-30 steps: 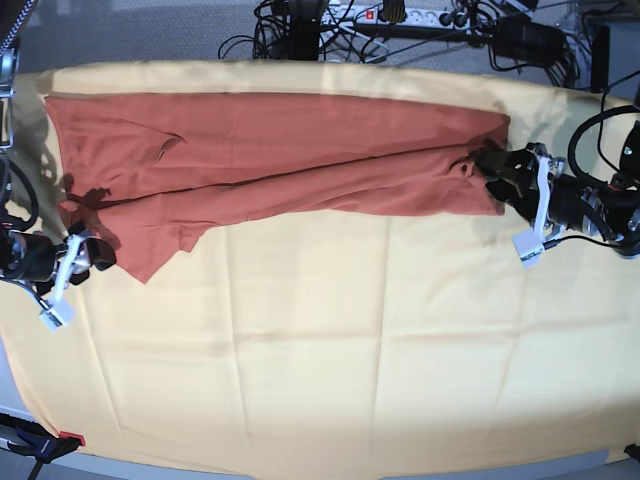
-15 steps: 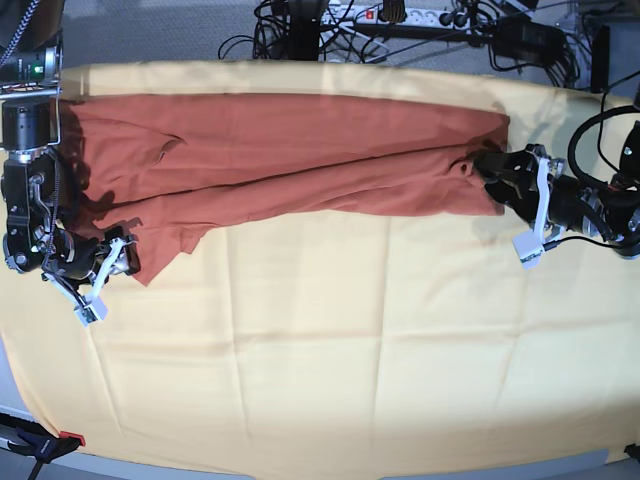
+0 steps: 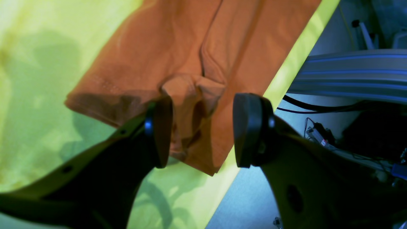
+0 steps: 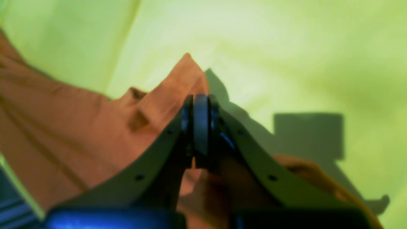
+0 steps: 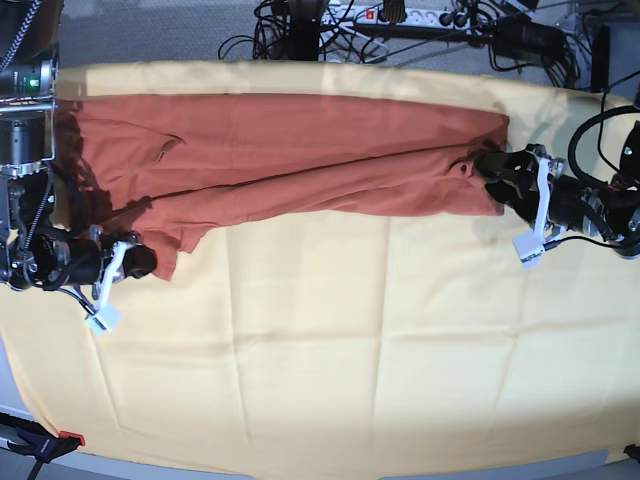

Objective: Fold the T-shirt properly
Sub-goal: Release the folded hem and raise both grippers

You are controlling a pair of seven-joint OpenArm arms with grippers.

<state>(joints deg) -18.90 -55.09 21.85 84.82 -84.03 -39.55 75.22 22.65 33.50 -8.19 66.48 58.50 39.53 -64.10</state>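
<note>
Left wrist view: the left gripper (image 3: 198, 130) stands spread around a puckered edge of the rust-orange soft fabric T-shirt (image 3: 178, 57). Right wrist view: the right gripper (image 4: 199, 127) pinches a shirt corner. Base view: the shirt lies along the pale yellow cloth's (image 5: 330, 350) far side; close left first, then lift evenly.

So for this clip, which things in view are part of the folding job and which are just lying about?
Part of the job:
- rust-orange short-sleeved fabric T-shirt
- right tool, shut on the shirt's corner
- left tool, open at the shirt's other end

Lying about:
- large pale yellow cloth under the shirt
- black cables and white power strip behind the table
</note>
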